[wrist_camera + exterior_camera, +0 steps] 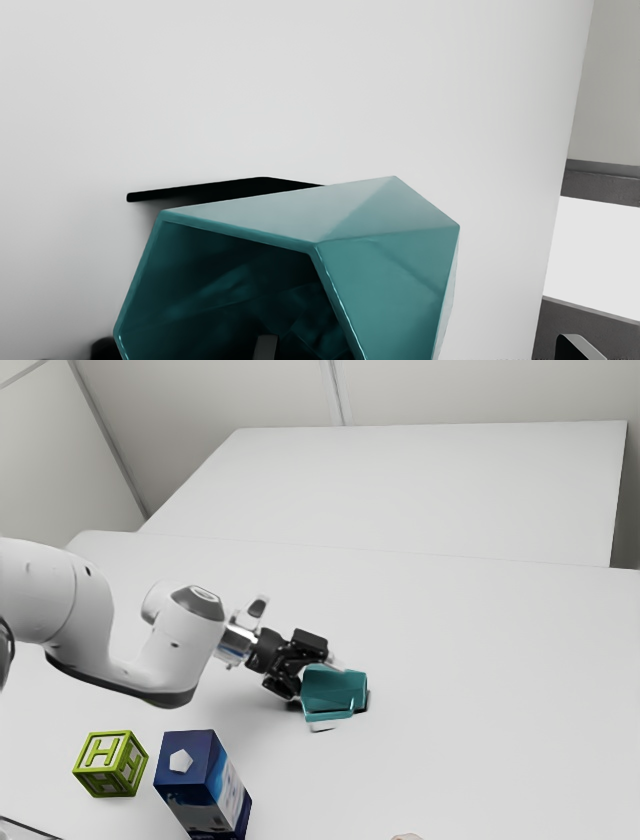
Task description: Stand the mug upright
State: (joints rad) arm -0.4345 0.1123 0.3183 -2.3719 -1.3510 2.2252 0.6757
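Mug (336,690) on its side on bench (470,680), just right of exterior frame's centre. Your claw (420,346) open, one finger (266,348) in mouth. Pinch wall squarely, lift slightly, turn mouth up, seat base flat.

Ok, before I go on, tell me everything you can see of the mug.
The mug is teal, glossy and angular, with flat facets, a several-sided rim and a darker hollow inside. It lies tipped over on the white table, its mouth toward the end effector. One fingertip shows against that mouth, the other beyond the mug's side; whether either touches it, I cannot tell. I cannot make out a handle for certain.
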